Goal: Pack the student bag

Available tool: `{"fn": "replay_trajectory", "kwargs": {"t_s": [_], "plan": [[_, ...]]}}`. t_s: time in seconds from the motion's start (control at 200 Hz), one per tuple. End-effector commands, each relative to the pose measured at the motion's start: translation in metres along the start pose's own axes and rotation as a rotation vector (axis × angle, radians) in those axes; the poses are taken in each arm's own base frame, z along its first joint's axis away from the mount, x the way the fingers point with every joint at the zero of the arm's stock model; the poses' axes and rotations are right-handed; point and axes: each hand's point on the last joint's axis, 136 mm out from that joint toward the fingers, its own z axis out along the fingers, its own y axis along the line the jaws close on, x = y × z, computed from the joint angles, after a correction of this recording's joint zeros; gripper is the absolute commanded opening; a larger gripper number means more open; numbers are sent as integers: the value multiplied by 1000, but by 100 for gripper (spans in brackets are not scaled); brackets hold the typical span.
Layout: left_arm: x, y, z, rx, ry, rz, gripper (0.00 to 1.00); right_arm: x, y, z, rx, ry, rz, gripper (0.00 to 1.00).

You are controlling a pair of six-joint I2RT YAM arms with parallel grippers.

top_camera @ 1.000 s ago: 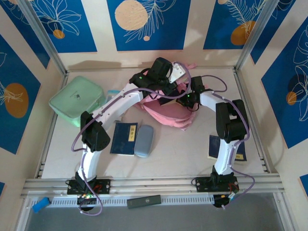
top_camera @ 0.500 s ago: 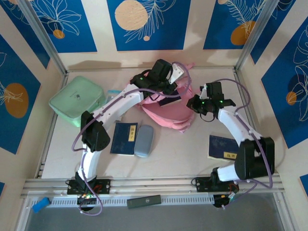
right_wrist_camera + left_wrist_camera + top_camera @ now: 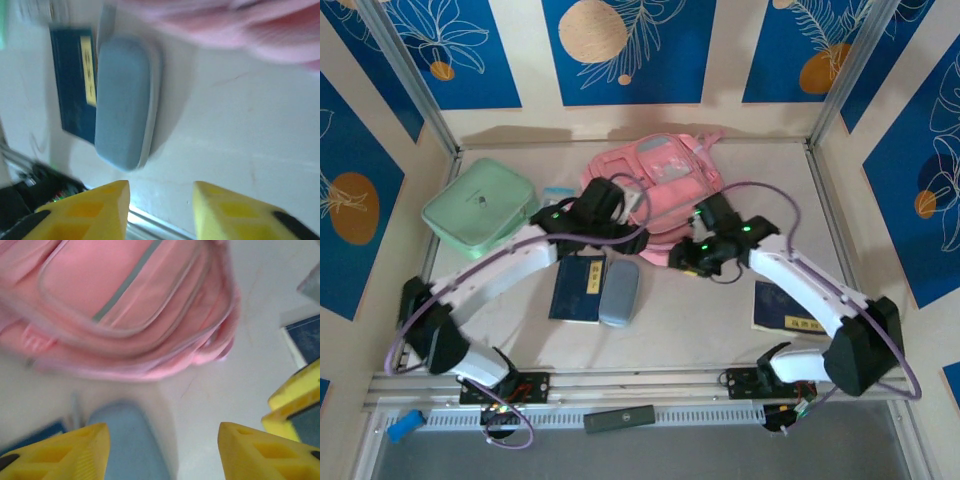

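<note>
The pink student bag [image 3: 655,172] lies flat at the back middle of the table, front pocket up. In the left wrist view the student bag [image 3: 130,305] is just ahead of my left gripper [image 3: 162,450], which is open and empty. My left gripper [image 3: 620,216] hovers at the bag's near left edge. My right gripper [image 3: 677,258] hovers at the bag's near right edge, also open and empty. The right wrist view shows the bag's pink edge [image 3: 240,25] above my right gripper [image 3: 160,205].
A grey-blue oval case [image 3: 619,293] lies beside a dark blue book [image 3: 578,288] in front of the bag. A second blue book [image 3: 785,308] lies at the right. A mint green case [image 3: 480,208] sits at the left. Side walls fence the table.
Both grippers have pulled back from the bag toward the near side. The bag, lifted and bunched before, now lies flat. The left arm's elbow has swung out to the left.
</note>
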Motion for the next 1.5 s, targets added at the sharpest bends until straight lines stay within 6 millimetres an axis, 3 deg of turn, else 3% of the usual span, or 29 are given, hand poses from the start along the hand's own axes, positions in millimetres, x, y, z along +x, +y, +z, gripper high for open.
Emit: {"fn": "replay_trajectory", "kwargs": {"t_s": [0.0,0.105,0.24,0.425,0.53,0.74,0.975,1.22,1.396,1.496], "plan": [[57,66,-9,-253,95,-232,63,17,36,25,18,64,-10,44],[105,104,-16,-369,155,-347,66,22,68,54,44,93,-57,47],[144,138,-18,-432,167,-492,68,23,106,88,80,102,-129,48],[176,167,-22,-512,166,-621,69,19,120,127,166,118,-123,48],[186,176,-19,-505,150,-697,68,13,109,148,246,125,-83,49],[196,179,-14,-483,150,-736,68,10,94,165,348,115,-73,51],[207,169,0,-412,213,-742,71,4,62,137,491,67,-87,61],[212,160,9,-351,249,-723,67,21,108,157,226,200,-65,62],[218,156,13,-332,273,-728,59,9,89,178,244,198,16,60],[222,154,16,-316,281,-731,57,7,96,186,200,208,-4,60]]}}
